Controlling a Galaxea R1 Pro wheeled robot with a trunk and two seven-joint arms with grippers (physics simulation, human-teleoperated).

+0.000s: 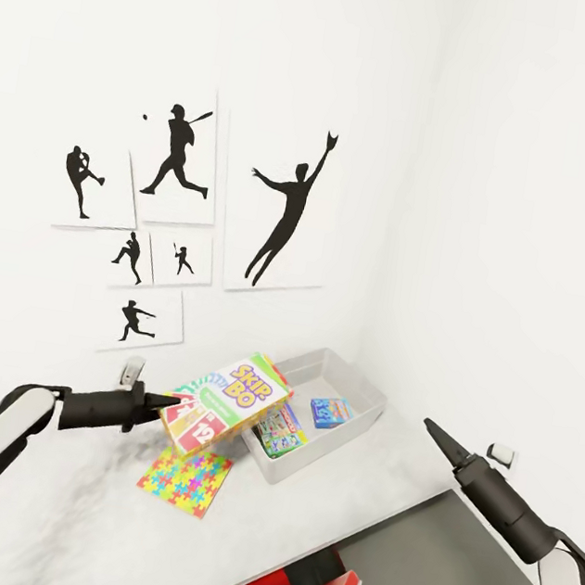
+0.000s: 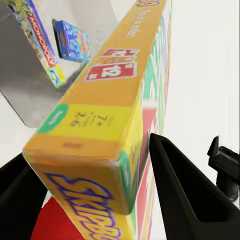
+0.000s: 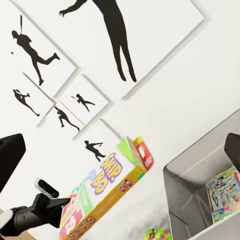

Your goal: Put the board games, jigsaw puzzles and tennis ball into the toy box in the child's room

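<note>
Risk lies chiefly in the grip: the board game (image 1: 224, 402), a green, yellow and white card box, is held in the air by the left gripper (image 1: 166, 402), whose jaws are clamped on one short end only, so that the long box sticks out unsupported toward the toy box (image 1: 341, 375); it could be levered out of the jaws or twisted in them if it is swung quickly. The far end is seen just at the near rim of the toy box, so the rim may be struck and the box pushed along the counter (image 1: 61, 520) if the game is lowered too soon. Two other board games (image 1: 332, 412) are already seen inside, one leaning at the near wall, so the new one may be left propped on them and jutting out. A jigsaw puzzle (image 1: 186, 480) lies on the counter directly below and could be hit by a dropped box. The right gripper (image 1: 429, 425) is held apart to the side, its jaws spread wide and empty.
</note>
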